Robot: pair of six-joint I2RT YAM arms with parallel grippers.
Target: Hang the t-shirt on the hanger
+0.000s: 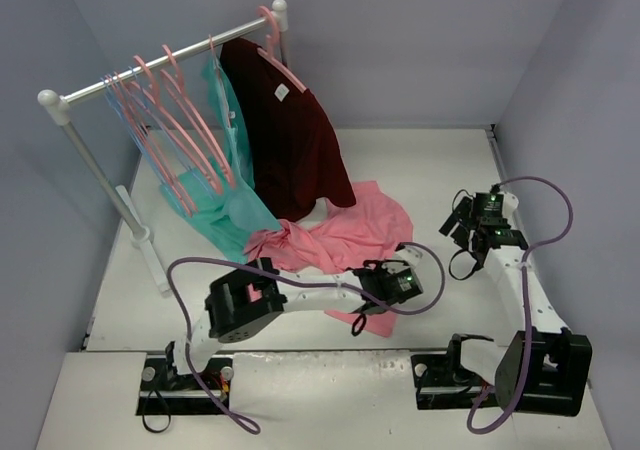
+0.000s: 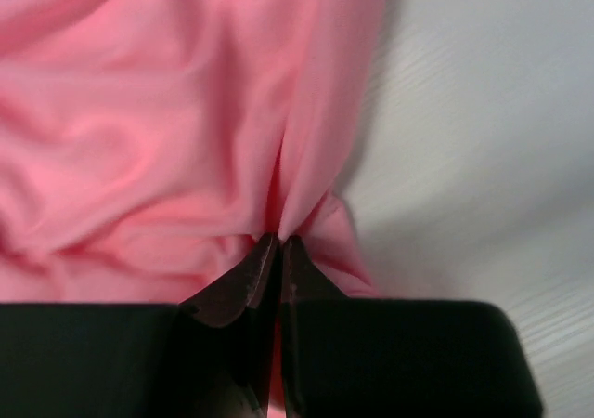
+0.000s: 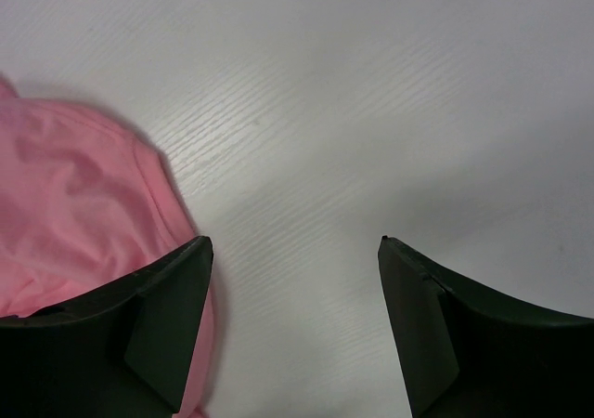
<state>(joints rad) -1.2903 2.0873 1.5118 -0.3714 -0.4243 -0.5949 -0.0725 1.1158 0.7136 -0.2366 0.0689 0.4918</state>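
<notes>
A white table [image 1: 430, 160] is seen from above, with the t-shirt [image 1: 350, 230] crumpled at its middle. In the left wrist view, a fold is pinched by the left gripper [image 2: 280, 241]. In the right wrist view, the right gripper [image 3: 295, 251] is spread beside the shirt's edge.

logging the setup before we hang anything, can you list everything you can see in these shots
table: one, white, under everything
rack: one, silver rail on white posts, back left
maroon shirt: one, dark maroon, hanging at the rail's right end
teal shirt: one, teal, hanging just left of the maroon shirt
pink hangers: several, pink, on the rail
blue hangers: at least two, thin, light blue, among the pink ones, hard to make out
t-shirt: one, salmon pink, crumpled mid-table
left gripper: one, black, shut on a fold of the t-shirt
right gripper: one, black, open over bare table right of the t-shirt
</notes>
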